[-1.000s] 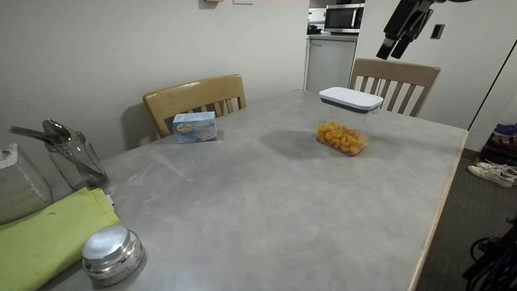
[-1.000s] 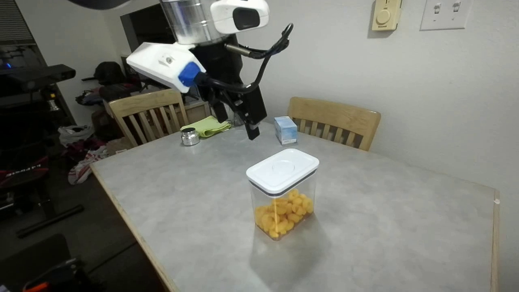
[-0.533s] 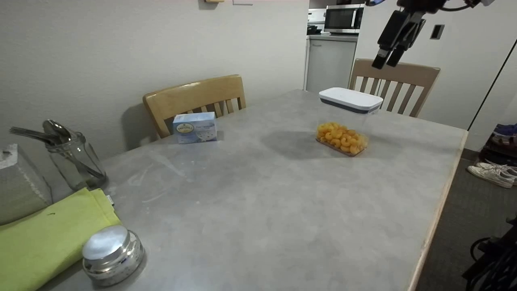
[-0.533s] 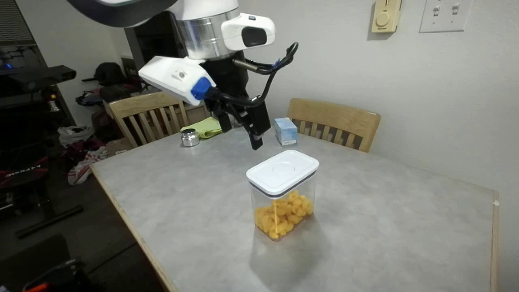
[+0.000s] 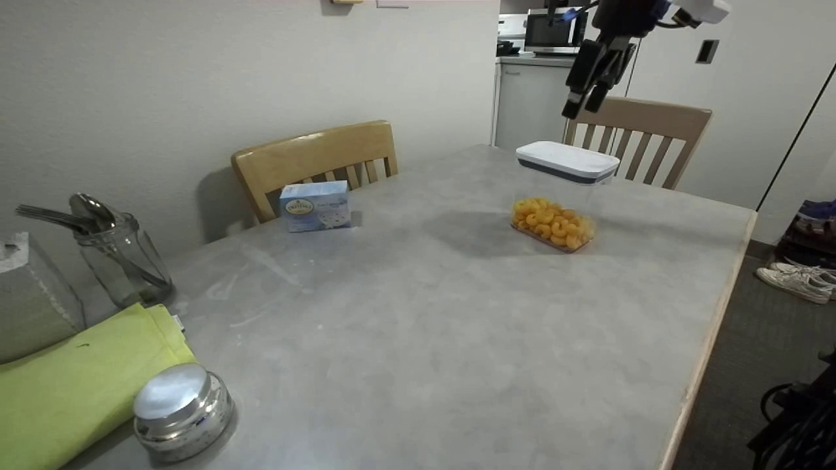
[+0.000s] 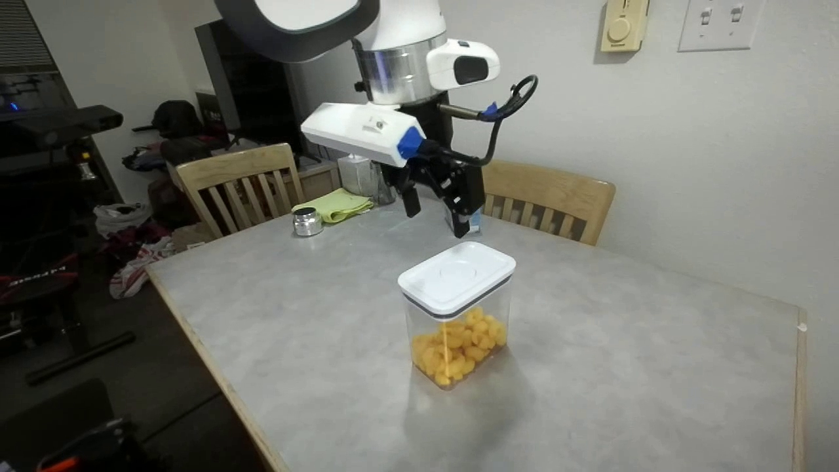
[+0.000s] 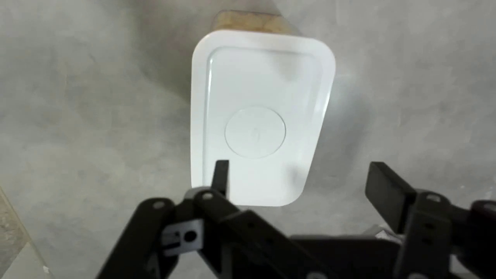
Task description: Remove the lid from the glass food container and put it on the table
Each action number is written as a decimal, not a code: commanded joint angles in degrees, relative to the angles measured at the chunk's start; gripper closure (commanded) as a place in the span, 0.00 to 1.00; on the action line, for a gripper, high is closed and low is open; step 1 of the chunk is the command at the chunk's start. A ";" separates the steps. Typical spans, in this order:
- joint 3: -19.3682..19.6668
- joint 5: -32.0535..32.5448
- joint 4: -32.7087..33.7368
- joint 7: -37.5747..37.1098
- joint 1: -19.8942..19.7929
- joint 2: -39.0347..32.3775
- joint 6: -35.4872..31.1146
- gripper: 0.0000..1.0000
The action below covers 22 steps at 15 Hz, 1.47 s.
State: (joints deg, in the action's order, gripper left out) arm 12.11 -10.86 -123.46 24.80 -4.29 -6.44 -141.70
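The white lid point(image 5: 567, 160) sits on the clear food container point(image 5: 554, 225), which holds orange-yellow pieces and stands upright on the grey table point(image 5: 418, 339). The lid point(image 6: 457, 278) and container point(image 6: 459, 344) also show in an exterior view. My gripper point(image 6: 436, 219) is open and empty, above the lid's level and apart from it, towards the tea box side. It also shows in an exterior view point(image 5: 581, 109). In the wrist view the fingers point(image 7: 298, 166) are spread wide. One overlaps the lid's near end point(image 7: 255, 89), the other is over the table beside it. The lid hides most of the container point(image 7: 252, 21).
A pale blue tea box point(image 5: 315, 207) stands near the table's far edge. A metal jar point(image 5: 183, 412), a green cloth point(image 5: 91, 385) and a glass jar of cutlery point(image 5: 124, 261) are at one end. Wooden chairs point(image 6: 544, 196) stand against the table.
My gripper has come lower and moved sideways, leftward in one exterior view and rightward in another, closer to the lid. It stays open. The container and lid have not moved.
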 commanded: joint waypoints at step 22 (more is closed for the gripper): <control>-5.36 0.48 2.63 -2.98 -7.34 -8.26 0.28 1.00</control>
State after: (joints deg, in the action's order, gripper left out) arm 7.70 -10.82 -119.46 20.94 -10.21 -14.53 -140.17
